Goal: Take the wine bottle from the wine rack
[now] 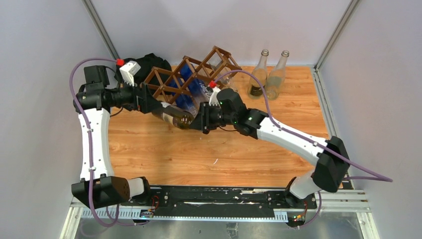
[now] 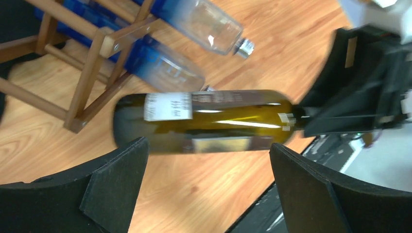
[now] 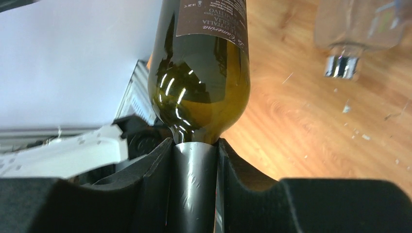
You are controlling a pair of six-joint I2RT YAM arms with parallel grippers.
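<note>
Just off the dark brown wooden lattice wine rack (image 2: 90, 80), the olive-green glass wine bottle (image 1: 171, 115) hangs level, right claw (image 3: 194, 145) clamped on its neck only. Left claw (image 2: 208, 151) is wide open and empty, so the heavy end could sag and slip.

We see left gripper (image 2: 208, 151) spread wide | wine bottle (image 2: 209, 121) level just beyond it — neck seemingly in the right gripper (image 2: 305, 119), blurred | wine rack (image 2: 87, 73) upper left, two blue-tinted bottles (image 2: 209, 22) in its cells

The wine bottle (image 1: 171, 116) lies before the wine rack (image 1: 175, 78) — two bottles (image 1: 258, 77) right.
</note>
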